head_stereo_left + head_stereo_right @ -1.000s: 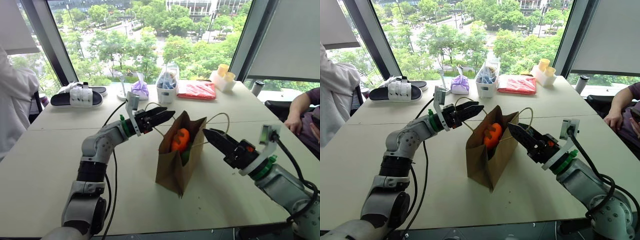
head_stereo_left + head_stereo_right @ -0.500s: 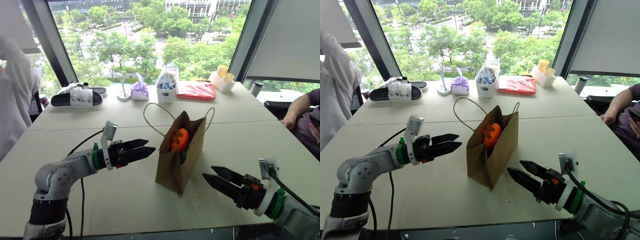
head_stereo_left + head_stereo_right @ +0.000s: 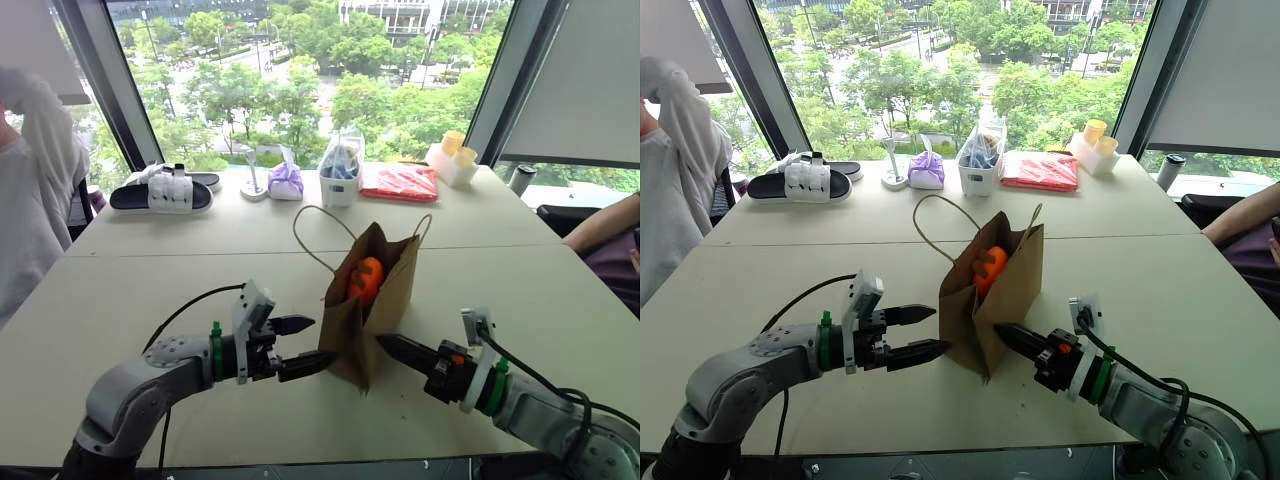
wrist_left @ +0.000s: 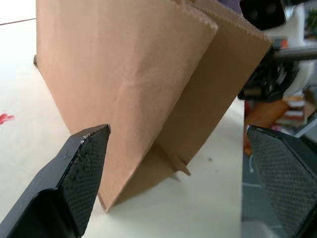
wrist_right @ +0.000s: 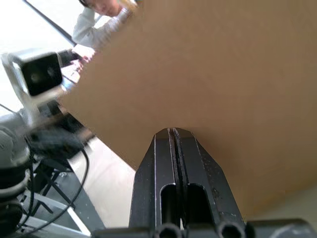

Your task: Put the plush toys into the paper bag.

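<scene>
Peeking from the paper bag (image 3: 375, 300), orange toy (image 3: 365, 280) half hidden

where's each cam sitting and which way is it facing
Head, both eyes: look forward and down over the table at the paper bag holding an orange toy; the left gripper and right gripper show.
Left wrist: looks along its open fingers at the bag's side.
Right wrist: looks along its shut fingers at the bag.
All share the bag.
</scene>
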